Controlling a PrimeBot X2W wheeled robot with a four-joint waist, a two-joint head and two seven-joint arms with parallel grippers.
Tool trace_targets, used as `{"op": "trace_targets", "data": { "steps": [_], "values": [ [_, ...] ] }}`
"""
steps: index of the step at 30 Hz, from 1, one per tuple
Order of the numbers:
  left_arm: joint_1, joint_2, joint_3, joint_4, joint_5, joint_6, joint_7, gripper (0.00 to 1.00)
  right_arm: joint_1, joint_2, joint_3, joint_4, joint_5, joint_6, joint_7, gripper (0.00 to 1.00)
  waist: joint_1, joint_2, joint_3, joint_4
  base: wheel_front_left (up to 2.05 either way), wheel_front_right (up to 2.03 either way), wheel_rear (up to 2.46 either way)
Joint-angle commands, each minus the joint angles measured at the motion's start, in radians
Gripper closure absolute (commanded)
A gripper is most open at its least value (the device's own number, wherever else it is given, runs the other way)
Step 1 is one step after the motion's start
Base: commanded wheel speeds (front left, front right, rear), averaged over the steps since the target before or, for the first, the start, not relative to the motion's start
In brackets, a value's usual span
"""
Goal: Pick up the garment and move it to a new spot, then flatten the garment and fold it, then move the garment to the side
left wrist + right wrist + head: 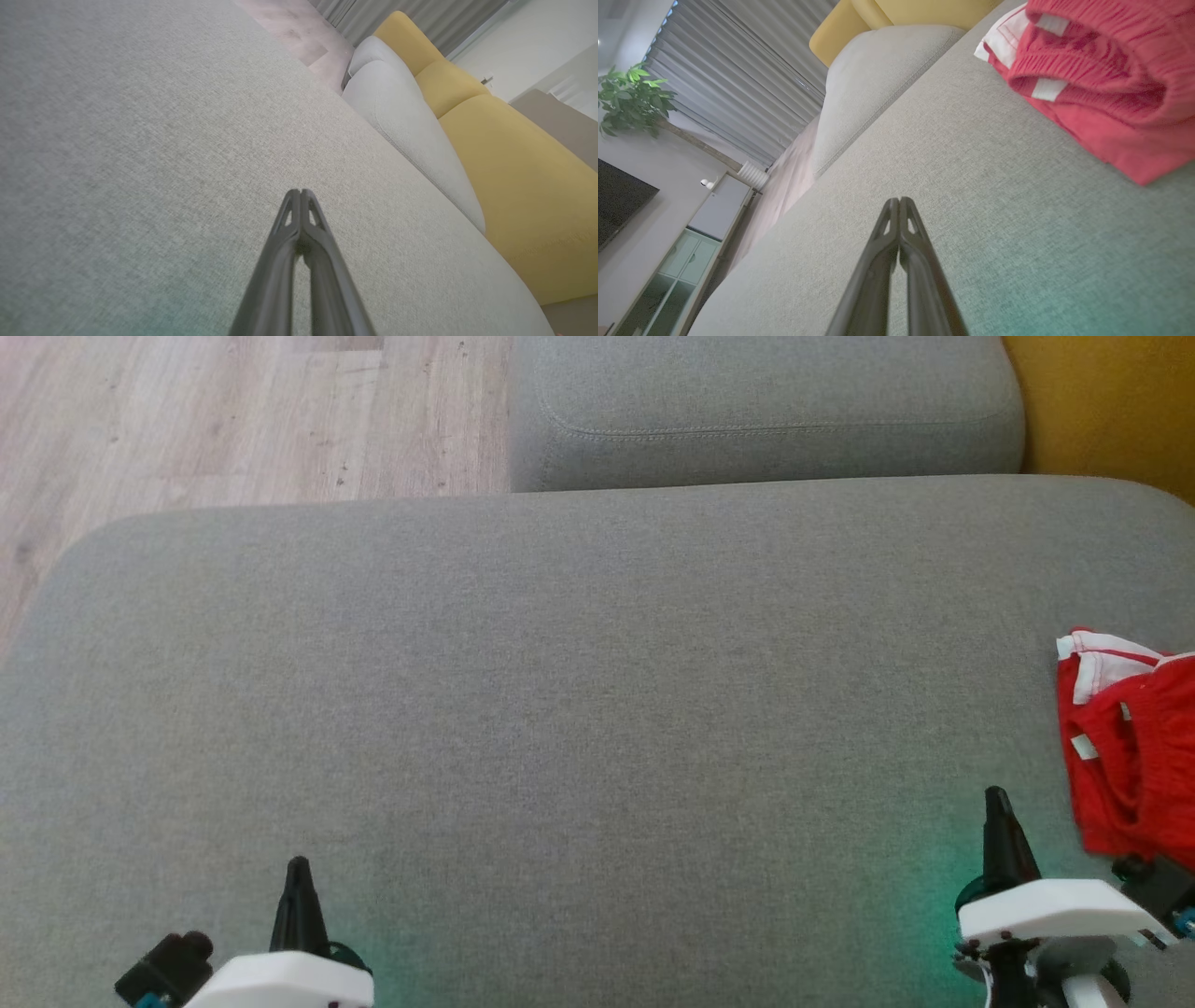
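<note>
We look down on a broad grey fabric seat (560, 709), its weave plain and even, with a faint green tint near its closest edge. Beyond it we see a second grey cushion (766, 411) with a stitched seam, set just beside the seat, and to its right a mustard-yellow upholstered piece (1102, 401). Pale wood-plank floor (233, 420) shows at the upper left. In the right wrist view we make out a grey pleated window covering (738, 79) with daylight at its top corner, a leafy green plant (630, 98) beside it, a pale wall (654, 154), a dark flat panel (616, 200) against that wall, and a low cabinet (682, 261) with glass doors.
</note>
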Motion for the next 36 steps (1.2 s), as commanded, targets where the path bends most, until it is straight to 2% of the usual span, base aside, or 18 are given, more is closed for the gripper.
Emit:
{"op": "trace_targets", "data": {
  "steps": [1,36],
  "values": [
    [-0.05,0.003,0.032,-0.038,-0.032,-0.008,0.008,1.0,-0.054,-0.003,0.002,-0.043,0.037,0.001,0.007,1.0,0.0,0.0,0.0,-0.001,0.0,0.0,0.0],
    [-0.091,0.003,0.115,-0.08,-0.407,-0.055,0.106,1.0,-0.065,-0.005,-0.033,-0.119,0.435,0.002,0.105,1.0,-0.0001,0.0,0.001,-0.017,0.0,0.0,0.0]
  ]
}}
